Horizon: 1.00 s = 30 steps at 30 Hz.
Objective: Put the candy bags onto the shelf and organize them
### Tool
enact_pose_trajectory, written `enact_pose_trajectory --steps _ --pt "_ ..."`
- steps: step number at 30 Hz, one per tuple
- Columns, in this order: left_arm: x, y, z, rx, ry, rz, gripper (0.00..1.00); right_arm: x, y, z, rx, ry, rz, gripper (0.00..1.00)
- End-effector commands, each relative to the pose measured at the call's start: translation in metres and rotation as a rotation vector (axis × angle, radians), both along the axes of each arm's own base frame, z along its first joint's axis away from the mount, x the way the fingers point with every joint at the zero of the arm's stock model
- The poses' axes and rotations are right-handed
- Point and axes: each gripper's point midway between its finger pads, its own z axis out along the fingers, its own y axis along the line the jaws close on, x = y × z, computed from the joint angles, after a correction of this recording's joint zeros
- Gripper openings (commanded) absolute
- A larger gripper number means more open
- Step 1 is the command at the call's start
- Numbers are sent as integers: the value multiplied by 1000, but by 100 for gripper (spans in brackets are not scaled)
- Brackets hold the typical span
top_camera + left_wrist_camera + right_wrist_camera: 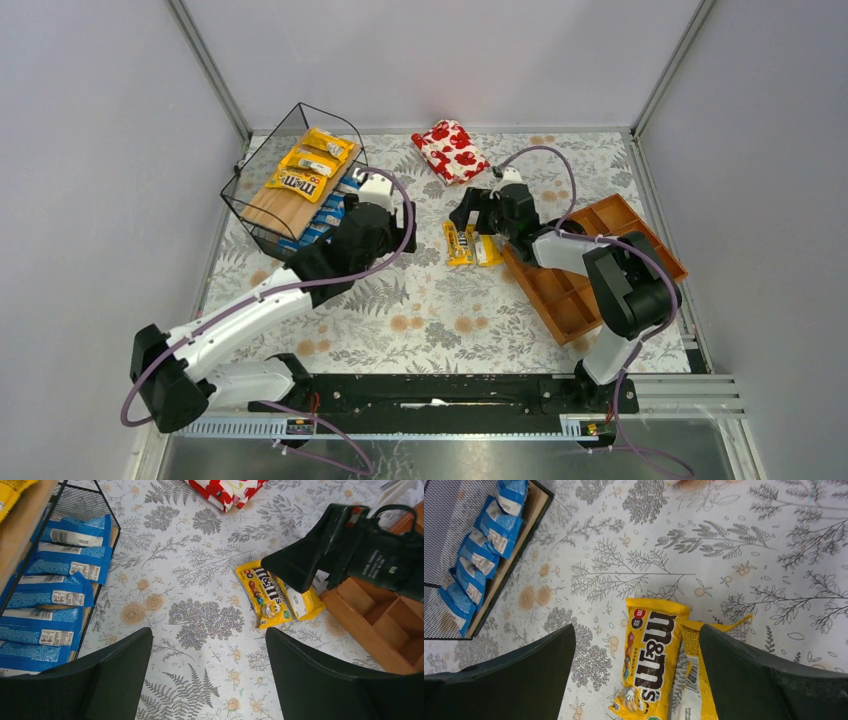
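Observation:
The black wire shelf (262,218) stands at the back left. Three yellow M&M's bags (308,165) lie on its top board. Several blue bags (322,222) stand on the lower tier, also seen in the left wrist view (55,600). Two yellow bags (470,243) lie side by side on the cloth mid-table; one face up (649,657), one back up (694,680). My right gripper (468,215) is open above them. My left gripper (385,200) is open and empty beside the shelf's right side.
A red-and-white floral pouch (451,150) lies at the back centre. An orange-brown compartment tray (590,265) sits at the right, under the right arm. Grey walls enclose the floral tablecloth on three sides.

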Motion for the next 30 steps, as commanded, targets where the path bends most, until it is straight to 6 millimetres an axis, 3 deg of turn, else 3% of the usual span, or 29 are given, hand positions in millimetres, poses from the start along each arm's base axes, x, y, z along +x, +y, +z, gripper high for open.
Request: enact_pose_trajectory --steps 1,8,19,25,30 --pt "2 8 33 -49 -70 32 88 2 7 -5 -32 59 -10 100" --pt "-3 17 34 -37 -74 40 88 4 23 -29 -93 166 1 100" --pt "-6 28 21 17 -68 55 89 -2 50 -44 -155 207 65 98" --pt "-5 28 14 42 -45 61 89 -13 79 -46 -117 218 171 98" --pt "-4 29 9 51 -27 78 89 -30 108 -33 7 204 342 96"
